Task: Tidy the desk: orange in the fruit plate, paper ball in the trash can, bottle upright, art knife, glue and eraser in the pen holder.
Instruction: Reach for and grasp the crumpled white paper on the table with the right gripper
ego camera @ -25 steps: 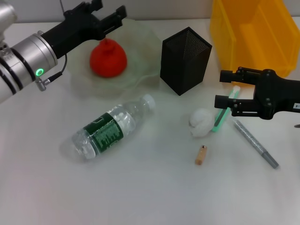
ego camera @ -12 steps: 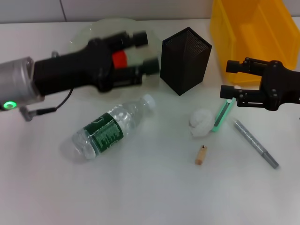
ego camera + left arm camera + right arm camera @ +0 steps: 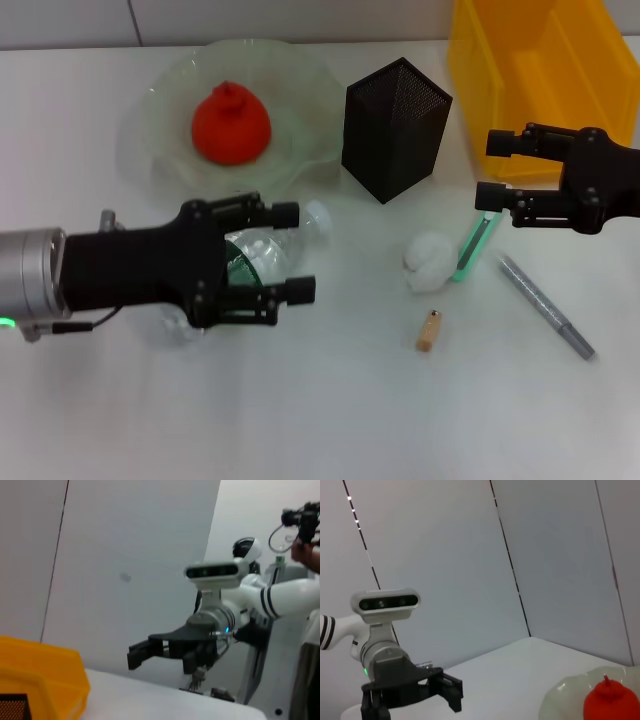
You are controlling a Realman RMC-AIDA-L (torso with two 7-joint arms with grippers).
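Left gripper [image 3: 288, 252]: fingers spread apart, hovering over the bottle [image 3: 250, 262], which lies on its side on the table [image 3: 330, 410]. The arm hides most of the bottle; only the cap end and a patch of green label show. Whether the fingers touch it is hard to judge from the head view.

Right gripper [image 3: 487, 170]: fingers apart, holding nothing, hanging just in front of the trash can [image 3: 540, 70], above the top end of a green stick [image 3: 474, 245] that lies flat.

Paper ball [image 3: 430, 260]: on the table, touching or just beside the green stick. Eraser [image 3: 429, 330]: below the ball, lying apart from it. Grey pen-like stick [image 3: 546, 305]: lies slanted, near the green stick's lower end, on the right.

Pen holder [image 3: 395, 128]: upright, between the fruit plate [image 3: 150, 130] and the trash can.

Orange [image 3: 230, 124]: sits in the fruit plate; also seen from the right wrist view [image 3: 610, 705].
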